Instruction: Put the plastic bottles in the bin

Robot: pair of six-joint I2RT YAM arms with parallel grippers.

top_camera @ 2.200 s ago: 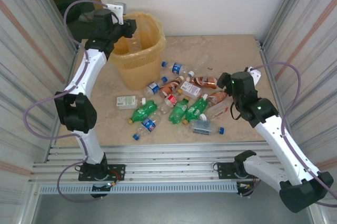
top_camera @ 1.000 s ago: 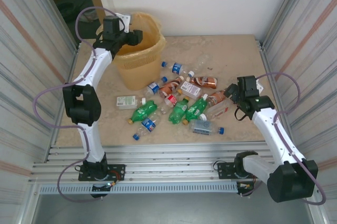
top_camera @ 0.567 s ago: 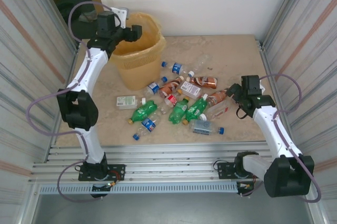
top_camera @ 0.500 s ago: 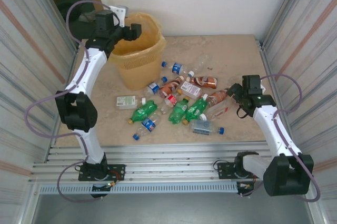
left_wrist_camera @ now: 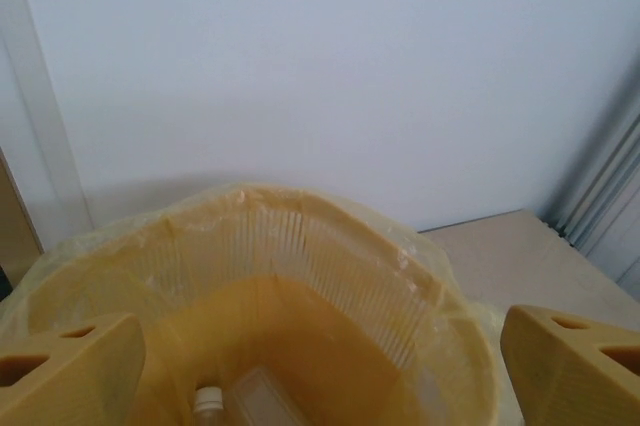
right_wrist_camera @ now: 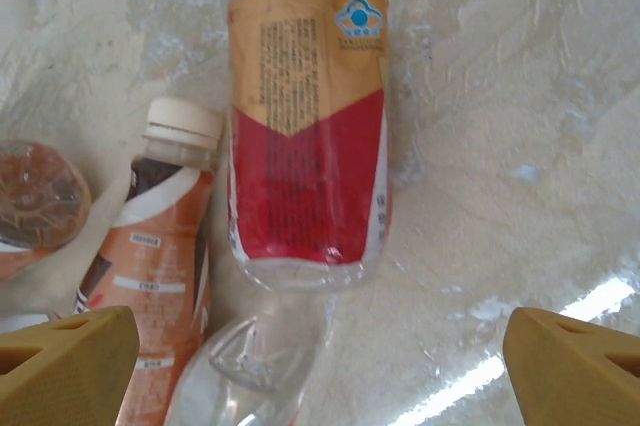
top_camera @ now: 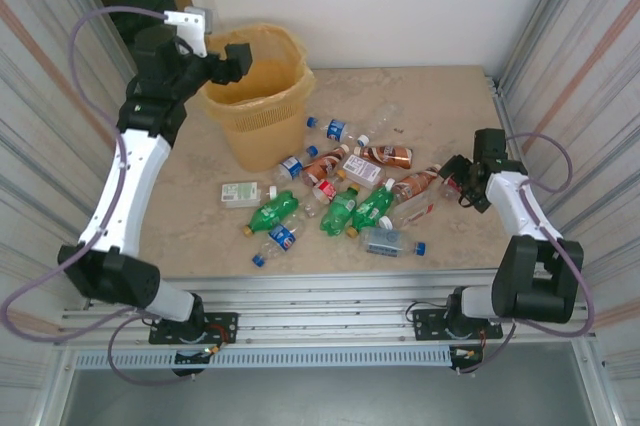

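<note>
Many plastic bottles [top_camera: 340, 196] lie scattered mid-table [top_camera: 440, 106], nearest ones just beside bin [top_camera: 255, 116] at far left. Left gripper [top_camera: 240, 56] hangs above bin rim. Right gripper [top_camera: 455, 178] sits low at right end of pile, near brown-labelled bottle [top_camera: 414, 185].

Left wrist: jaws spread wide, nothing between. Bin mouth lies directly below, clear bottle [left_wrist_camera: 250, 396] at its bottom.

Right wrist: jaws spread wide, empty. Red-labelled bottle [right_wrist_camera: 305, 146] lies flat just ahead of fingertips, orange-labelled bottle [right_wrist_camera: 150, 256] just beside it on left.
</note>
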